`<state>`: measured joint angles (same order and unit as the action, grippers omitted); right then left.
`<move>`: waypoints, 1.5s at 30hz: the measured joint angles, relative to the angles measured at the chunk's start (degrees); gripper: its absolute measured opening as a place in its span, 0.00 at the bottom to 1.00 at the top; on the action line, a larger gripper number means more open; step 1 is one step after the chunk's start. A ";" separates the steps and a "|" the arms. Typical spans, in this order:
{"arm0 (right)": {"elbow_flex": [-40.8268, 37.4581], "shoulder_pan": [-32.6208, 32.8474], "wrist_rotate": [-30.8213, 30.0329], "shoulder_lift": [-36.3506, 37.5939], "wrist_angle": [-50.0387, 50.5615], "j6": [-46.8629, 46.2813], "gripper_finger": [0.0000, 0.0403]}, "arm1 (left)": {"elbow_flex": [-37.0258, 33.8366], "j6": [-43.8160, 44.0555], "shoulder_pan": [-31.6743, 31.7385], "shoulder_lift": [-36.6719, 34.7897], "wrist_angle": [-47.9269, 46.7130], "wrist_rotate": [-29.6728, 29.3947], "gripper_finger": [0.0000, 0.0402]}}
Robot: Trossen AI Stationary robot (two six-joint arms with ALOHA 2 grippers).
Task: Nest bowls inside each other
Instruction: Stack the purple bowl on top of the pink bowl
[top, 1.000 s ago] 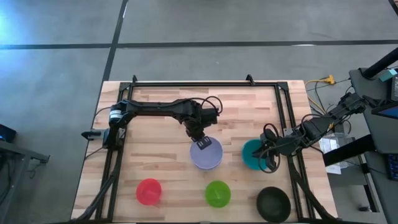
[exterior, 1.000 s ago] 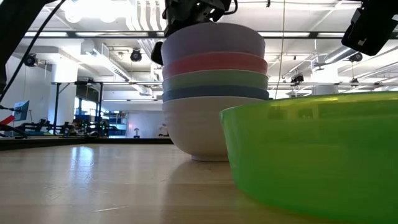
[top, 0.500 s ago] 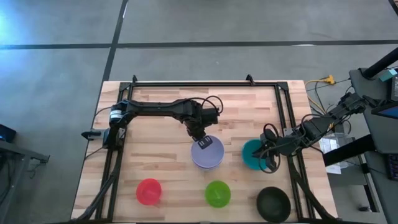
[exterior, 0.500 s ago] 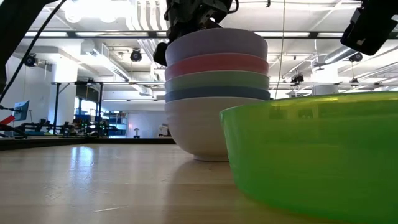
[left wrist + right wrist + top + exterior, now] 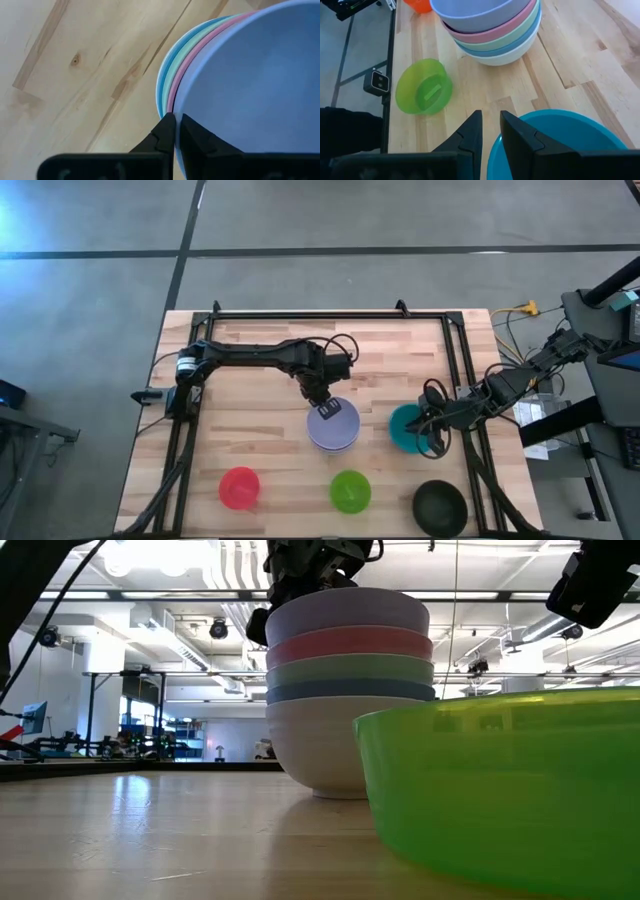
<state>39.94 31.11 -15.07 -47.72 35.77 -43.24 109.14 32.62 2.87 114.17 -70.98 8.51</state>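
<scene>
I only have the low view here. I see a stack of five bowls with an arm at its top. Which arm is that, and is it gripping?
Observer: The left gripper; its fingers are pinched shut on the lavender bowl rim.
Operator: Where is the right gripper?
Observer: The right gripper is at the teal bowl, beside the stack, its fingers well above the rim.
Operator: What else is loose besides the bright green bowl?
Observer: A red bowl and a black bowl flank the bright green bowl along the near edge.

Industrial lab: ceiling ducts (image 5: 225,565), concrete floor (image 5: 90,300).
</scene>
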 joint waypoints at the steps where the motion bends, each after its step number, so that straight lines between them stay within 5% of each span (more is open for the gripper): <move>1: 0.00 0.00 -0.01 0.00 0.00 0.11 0.16 | 0.00 -0.02 0.00 0.00 0.00 0.00 0.00; 14: 0.00 0.00 -0.04 0.00 -0.02 0.39 0.16 | -0.02 -0.57 0.02 0.02 0.31 0.18 0.01; 30: 0.00 0.00 -0.02 0.00 -0.04 -0.24 0.16 | -0.02 -1.47 0.13 0.02 0.31 -0.01 0.33; 45: 0.00 0.00 -0.02 0.00 -0.04 -0.27 0.16 | 1.21 -0.03 0.61 -0.04 0.57 -1.79 0.38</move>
<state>39.94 31.11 -15.09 -47.72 35.73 -43.51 110.35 32.59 3.48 114.13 -70.41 6.72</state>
